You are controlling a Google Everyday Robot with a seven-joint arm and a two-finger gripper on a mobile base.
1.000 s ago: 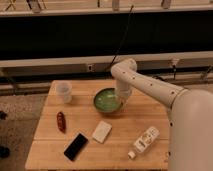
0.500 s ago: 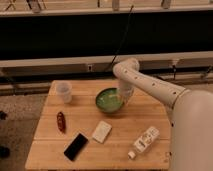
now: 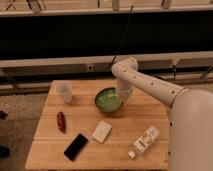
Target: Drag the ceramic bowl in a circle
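The ceramic bowl (image 3: pixel 107 100) is round and glossy green with a paler inside. It sits upright on the wooden table (image 3: pixel 100 145), a little behind the middle. My white arm reaches in from the right and bends down over the bowl's right rim. My gripper (image 3: pixel 120 100) is at that right rim, low against the bowl. The arm's wrist hides most of it.
A translucent plastic cup (image 3: pixel 64 91) stands at the table's back left. A reddish-brown object (image 3: pixel 61 121) lies at the left. A black phone (image 3: pixel 75 146) and a white packet (image 3: pixel 102 131) lie in front. A white bottle (image 3: pixel 144 141) lies at the front right.
The bowl and the gripper have not moved. The other things have not moved.
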